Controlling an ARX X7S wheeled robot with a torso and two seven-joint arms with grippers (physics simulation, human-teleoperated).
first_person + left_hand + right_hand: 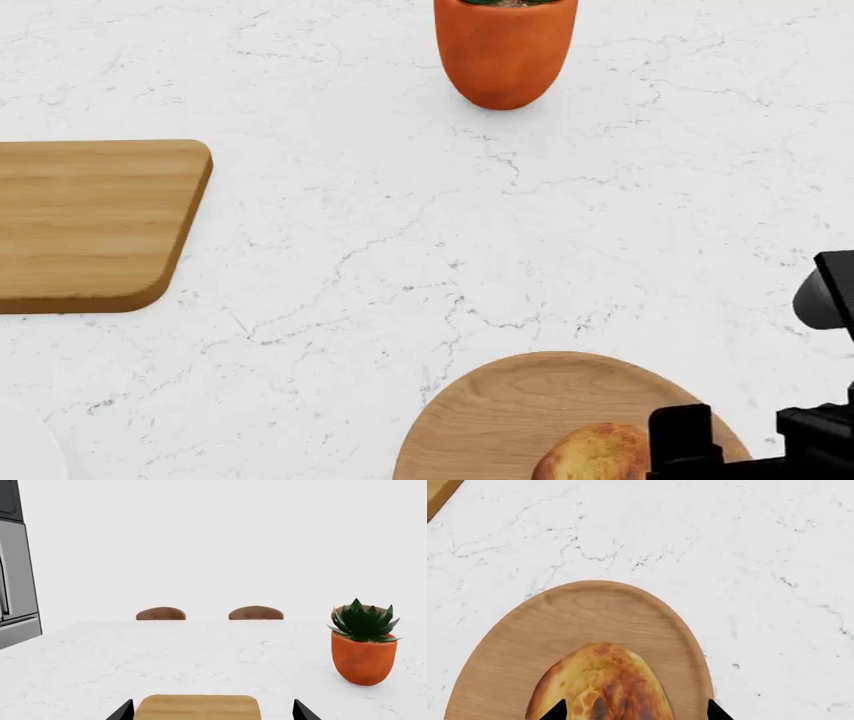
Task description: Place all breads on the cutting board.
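One bread [602, 687], round and golden-brown with dark toasted spots, lies on a round wooden plate [594, 615]; it also shows at the head view's lower edge as bread [595, 455]. My right gripper [635, 712] hangs open over it, its fingertips on either side of the loaf and not touching it. In the head view the right gripper [741, 450] covers the loaf's right side. The cutting board [87, 225] lies bare at the left. My left gripper [212, 714] is open short of the cutting board, with nothing between its fingers.
An orange pot [505, 50] with a spiky green plant [363, 622] stands at the far middle of the white marble counter [400, 250]. A white plate's edge [20, 450] shows at the lower left. Two chair backs [161, 614] rise beyond the counter, and a steel fridge [13, 580] stands beside it.
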